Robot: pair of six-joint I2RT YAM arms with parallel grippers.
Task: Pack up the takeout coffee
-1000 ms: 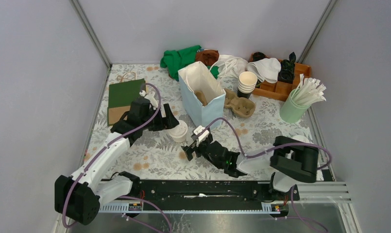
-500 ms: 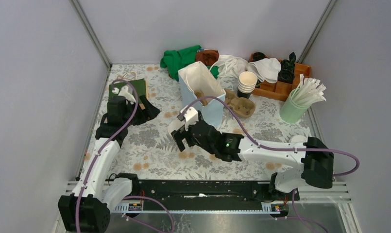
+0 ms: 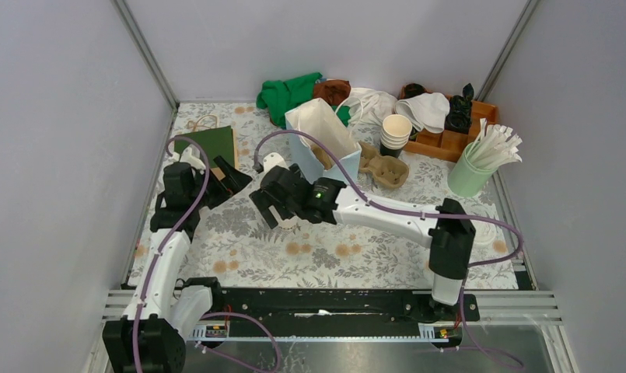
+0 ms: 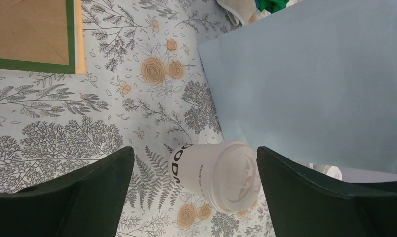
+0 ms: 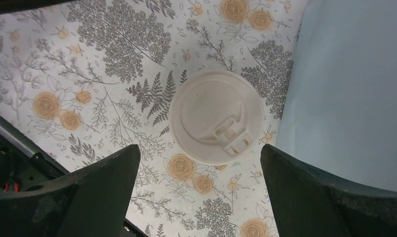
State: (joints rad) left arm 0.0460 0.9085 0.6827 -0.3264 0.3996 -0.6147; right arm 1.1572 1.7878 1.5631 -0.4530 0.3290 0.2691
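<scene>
Above floral tabletop (image 5: 112, 44), right gripper (image 5: 200, 150) spread wide over pale white-lidded paper cup (image 5: 216, 116) (beside pale blue paper bag (image 5: 354, 89)); left gripper (image 4: 195, 168) likewise apart.

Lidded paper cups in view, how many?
1. Pale paper cup with white round lid, upright beside the light blue paper bag, below the right gripper. Bag may hide more.

Smooth pale paper on the takeout coffee (image 4: 186, 170), its lid (image 5: 216, 116) matt white plastic, pale blue paper bag (image 4: 309, 84) matt and flat-sided, bench (image 5: 112, 59) cover a smooth floral print, rough brown moulded-pulp tray (image 3: 387, 171), soft green cloth (image 3: 290, 92), bare wooden box (image 3: 443, 144).
</scene>
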